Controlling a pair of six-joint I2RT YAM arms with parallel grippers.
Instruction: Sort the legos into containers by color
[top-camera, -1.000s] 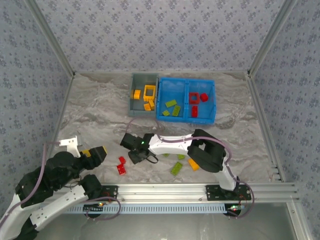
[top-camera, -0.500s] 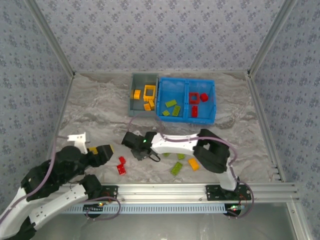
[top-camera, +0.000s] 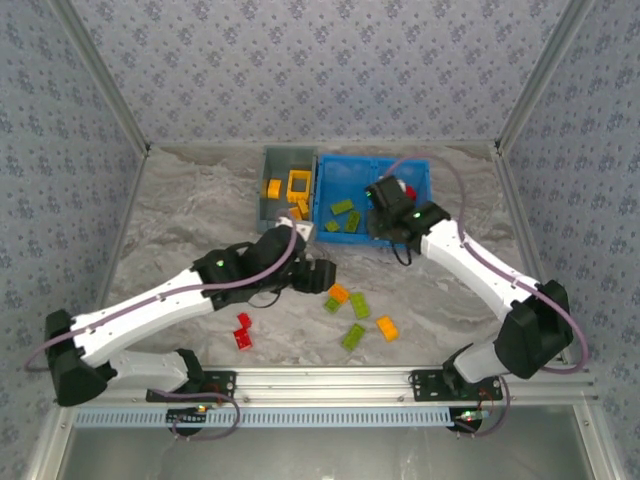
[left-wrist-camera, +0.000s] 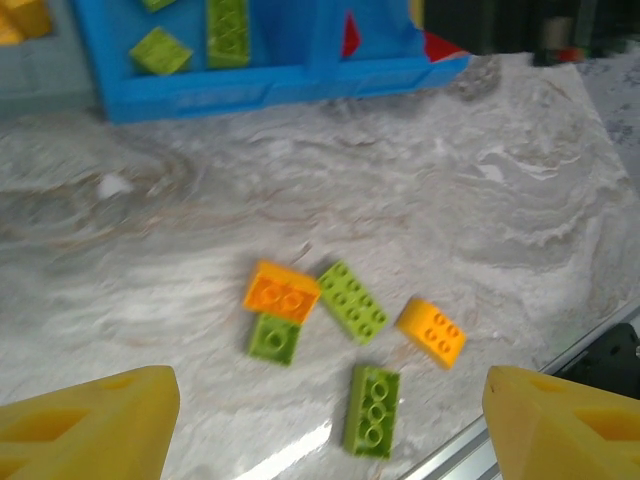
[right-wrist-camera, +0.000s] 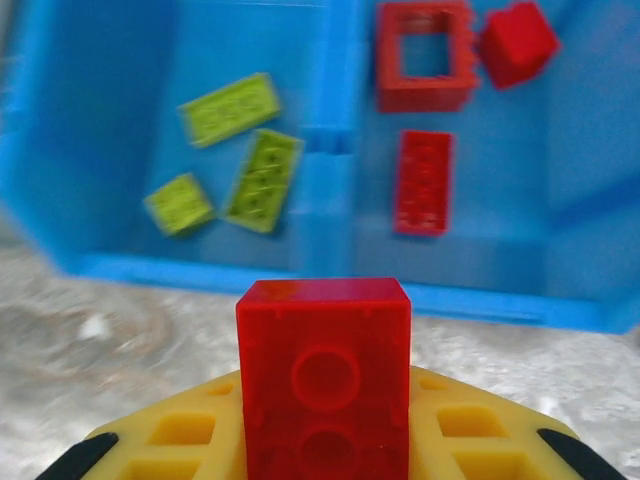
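Walls (top-camera: 320, 70) papered in pale blue-grey with a small repeating floral print; table (top-camera: 180, 230) marbled grey and white. A grey bin (top-camera: 263, 200) carries yellow and orange bricks (top-camera: 299, 183). A bright-blue bin (right-wrist-camera: 335, 200) has lime-green bricks (right-wrist-camera: 262, 180) on one side and red pieces (right-wrist-camera: 424, 182) on the other. On the marbling: two orange bricks (left-wrist-camera: 282, 291), three olive-green bricks (left-wrist-camera: 352, 300) and two red ones (top-camera: 242, 330). A glossy red brick (right-wrist-camera: 323, 380) shows against yellow fingers (right-wrist-camera: 470, 440) tipped in black. Arms (top-camera: 160, 300) white with black joints.
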